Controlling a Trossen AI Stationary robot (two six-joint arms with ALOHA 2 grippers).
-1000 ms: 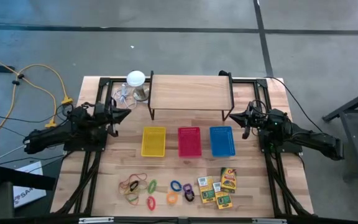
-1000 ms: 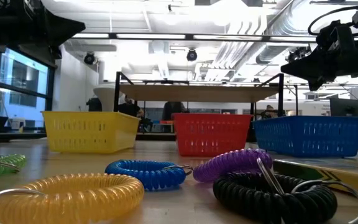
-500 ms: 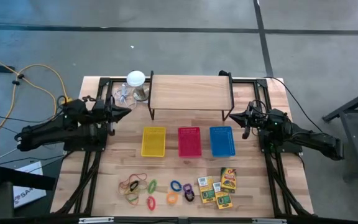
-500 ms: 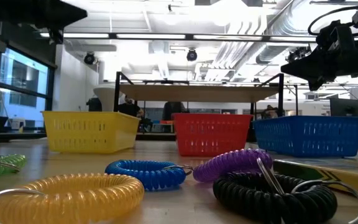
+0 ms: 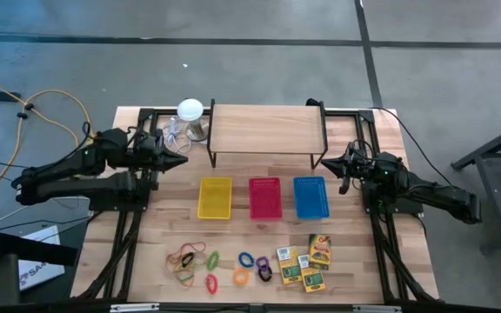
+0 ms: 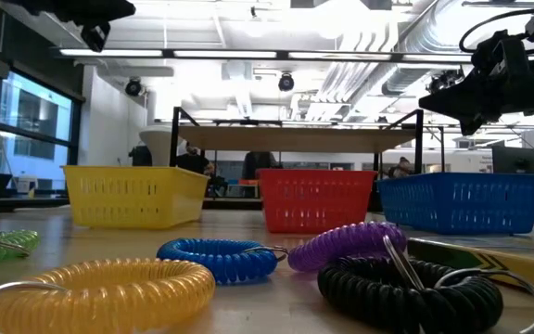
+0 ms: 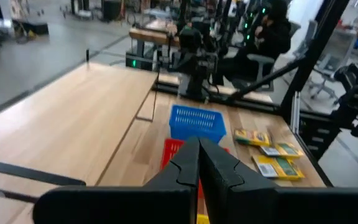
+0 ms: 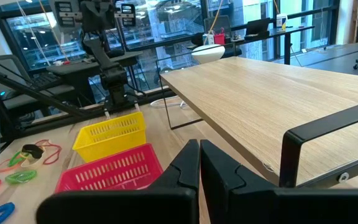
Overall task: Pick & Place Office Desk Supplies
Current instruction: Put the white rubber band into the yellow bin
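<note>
Both the left tool and the right tool are fully closed and hold nothing. To begin well, I think one tool should open first, then come down straight over one coil ring in the lower middle of the frame.

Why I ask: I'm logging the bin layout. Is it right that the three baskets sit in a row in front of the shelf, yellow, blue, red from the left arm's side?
Not quite. The high view shows yellow basket, then red basket, then blue basket, in front of the shelf.
</note>
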